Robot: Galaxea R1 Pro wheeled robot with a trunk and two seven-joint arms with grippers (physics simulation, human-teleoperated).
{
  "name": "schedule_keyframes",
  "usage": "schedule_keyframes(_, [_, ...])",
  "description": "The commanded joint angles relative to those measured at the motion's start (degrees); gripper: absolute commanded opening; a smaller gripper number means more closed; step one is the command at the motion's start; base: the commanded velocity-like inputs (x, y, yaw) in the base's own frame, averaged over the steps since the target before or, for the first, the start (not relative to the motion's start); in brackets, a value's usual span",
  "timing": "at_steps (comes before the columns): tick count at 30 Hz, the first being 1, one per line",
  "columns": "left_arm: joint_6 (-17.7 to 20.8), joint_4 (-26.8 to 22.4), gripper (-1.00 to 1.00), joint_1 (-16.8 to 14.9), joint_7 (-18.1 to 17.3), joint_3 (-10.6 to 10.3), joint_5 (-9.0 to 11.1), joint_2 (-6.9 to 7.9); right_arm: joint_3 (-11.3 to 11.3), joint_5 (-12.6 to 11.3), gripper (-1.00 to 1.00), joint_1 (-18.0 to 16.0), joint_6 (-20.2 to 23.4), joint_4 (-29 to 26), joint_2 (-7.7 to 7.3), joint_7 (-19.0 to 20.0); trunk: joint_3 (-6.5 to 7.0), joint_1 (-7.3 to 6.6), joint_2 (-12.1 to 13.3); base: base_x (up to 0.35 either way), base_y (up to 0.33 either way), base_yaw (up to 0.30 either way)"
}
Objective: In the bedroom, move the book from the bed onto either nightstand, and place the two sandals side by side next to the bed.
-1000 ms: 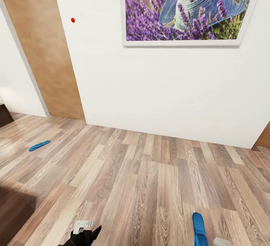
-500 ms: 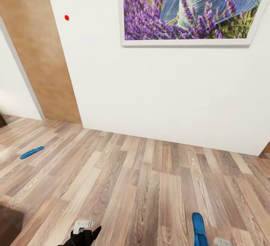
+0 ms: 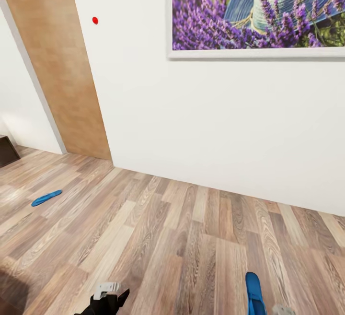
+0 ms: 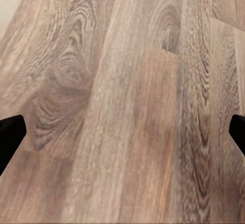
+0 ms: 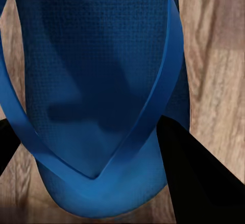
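One bright blue sandal [image 3: 46, 198] lies flat on the wood-plank floor at the far left. The other sandal [image 3: 254, 292] hangs at the lower right, with my right gripper [image 5: 102, 152] shut on it. In the right wrist view its blue sole and strap [image 5: 97, 81] sit between the black fingers [image 5: 196, 178]. My left gripper [image 3: 108, 299] is low at the bottom left. It is open [image 4: 122, 134] over bare planks with nothing between its fingertips. The book, the bed and the nightstand are out of view.
A white wall [image 3: 201, 123] stands close ahead with a framed lavender picture [image 3: 258, 13]. A light wooden door [image 3: 62, 75] is at the left. A dark brown furniture corner [image 3: 6, 150] shows at the left edge. Open floor [image 3: 158, 238] lies between me and the wall.
The whole picture has shifted, so the camera has moved: the wall looks closer and the dark corner at the left is back in sight. Both grippers keep their places and the right still holds the sandal.
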Motion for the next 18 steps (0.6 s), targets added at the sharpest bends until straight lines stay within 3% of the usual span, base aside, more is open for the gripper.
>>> schedule_keyframes(1, [0.05,0.07,1.0,-0.04,-0.39,0.13,0.45,0.0,-0.08,-0.47,-1.0,-0.02,0.3,-0.02,-0.02,0.16,-0.05,0.02,-0.02,0.314,0.0,0.042])
schedule_keyframes(7, [0.04,0.07,1.0,-0.04,-0.39,0.13,0.43,-0.01,-0.07,-0.47,-1.0,-0.02,0.3,-0.02,-0.02,0.19,-0.05,0.02,-0.02,0.314,0.0,0.068])
schedule_keyframes(18, [0.04,0.07,1.0,-0.05,-0.39,0.13,0.46,0.0,-0.07,-0.47,-1.0,-0.02,0.3,-0.02,-0.02,0.19,-0.05,0.02,-0.02,0.31,0.0,0.24])
